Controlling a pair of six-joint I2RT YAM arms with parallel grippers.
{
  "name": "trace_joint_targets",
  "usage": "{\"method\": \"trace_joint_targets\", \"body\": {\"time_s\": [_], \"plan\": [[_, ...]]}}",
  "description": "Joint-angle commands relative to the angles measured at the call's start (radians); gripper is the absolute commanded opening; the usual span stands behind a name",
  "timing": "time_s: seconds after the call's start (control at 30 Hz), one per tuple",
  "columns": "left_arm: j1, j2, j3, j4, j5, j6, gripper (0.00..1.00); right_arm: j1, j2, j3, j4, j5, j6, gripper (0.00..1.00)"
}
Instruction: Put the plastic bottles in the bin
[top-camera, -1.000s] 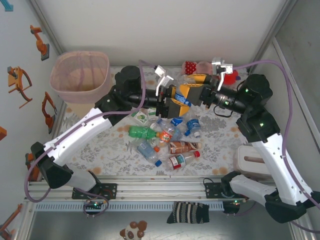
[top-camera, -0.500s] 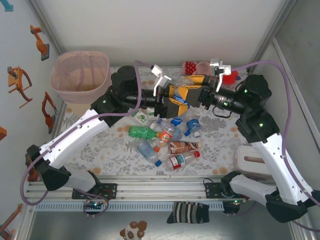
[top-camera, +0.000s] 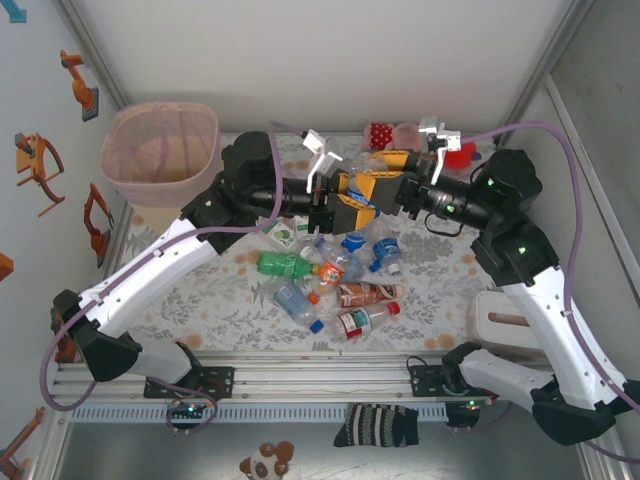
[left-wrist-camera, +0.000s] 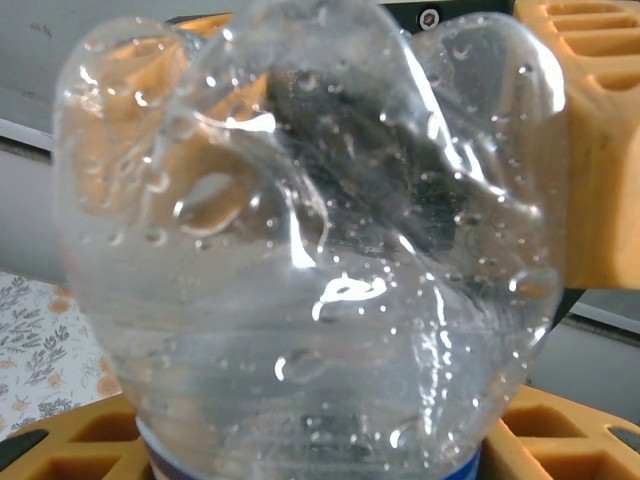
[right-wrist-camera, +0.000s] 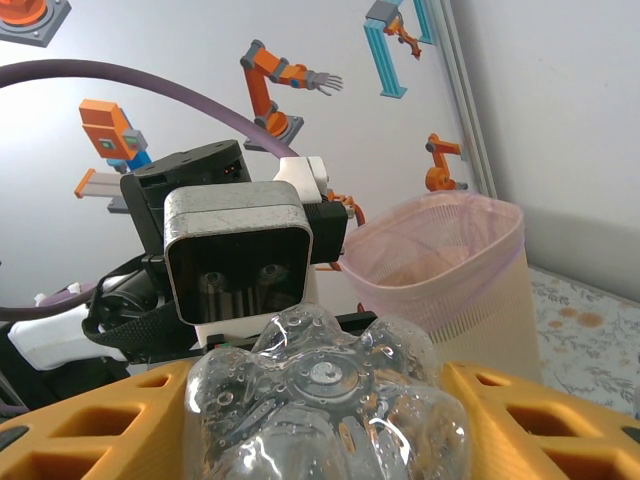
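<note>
A clear plastic bottle (top-camera: 362, 197) with a blue label hangs in mid-air between both arms, above the table's middle. My left gripper (top-camera: 340, 198) is shut on its label end, and the bottle (left-wrist-camera: 310, 250) bulges close to the camera in the left wrist view. My right gripper (top-camera: 378, 190) is shut on the other end, with the bottle's base (right-wrist-camera: 325, 400) between its orange fingers (right-wrist-camera: 540, 410). Several more plastic bottles (top-camera: 335, 275) lie in a heap on the table below. The pale pink bin (top-camera: 205, 125) stands at the far left corner, also seen as the bin (right-wrist-camera: 440, 260) beyond the left wrist.
A pink-and-red plush toy (top-camera: 392, 133) and a red item (top-camera: 461, 153) lie at the back behind the grippers. A white box with a slot (top-camera: 505, 318) stands at the right near edge. Walls close the table on the left, back and right.
The left jaws have closed in on the bottle. The left arm shifted slightly to the left early on, then stayed put.
</note>
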Motion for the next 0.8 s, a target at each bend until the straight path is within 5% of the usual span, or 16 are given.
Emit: {"method": "trace_joint_targets", "body": {"time_s": [0.0,0.17,0.4,0.77], "plan": [[0.0,-0.029,0.019,-0.013,-0.028,0.03,0.52,0.014,-0.018,0.021,-0.016,0.013,-0.023,0.61],[0.001,-0.039,0.026,-0.09,-0.097,0.074,0.51,0.015,-0.034,0.038,-0.082,0.08,-0.059,0.79],[0.033,-0.05,0.088,-0.3,-0.268,0.146,0.52,0.014,-0.072,0.079,-0.206,0.212,-0.133,0.83],[0.324,-0.086,0.216,-0.604,-0.425,0.177,0.51,0.015,-0.092,0.121,-0.357,0.36,-0.204,0.83]]}}
